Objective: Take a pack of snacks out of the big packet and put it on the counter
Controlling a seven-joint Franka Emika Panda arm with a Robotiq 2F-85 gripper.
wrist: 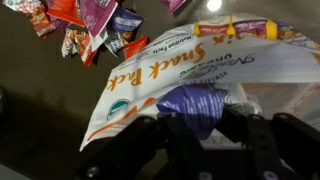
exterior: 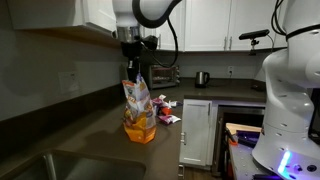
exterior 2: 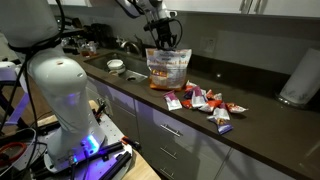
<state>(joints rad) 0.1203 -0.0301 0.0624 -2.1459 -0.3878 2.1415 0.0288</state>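
The big packet (exterior: 140,108) stands upright on the dark counter (exterior: 90,125), away from the wall and near the front edge. Its upper part is printed white and red, and the lower part is orange. In both exterior views my claw (exterior: 134,68) hangs straight down at the packet's open top (exterior 2: 168,68). In the wrist view my claw (wrist: 196,128) has its dark fingers on either side of a purple pack (wrist: 195,100) at the packet's mouth. I cannot tell whether they are squeezing it or only flanking it. A loose scatter of small packs (exterior 2: 205,100) lies on the counter beside the packet, apart from it. A steel sink (exterior: 55,165) is set into the counter further along.
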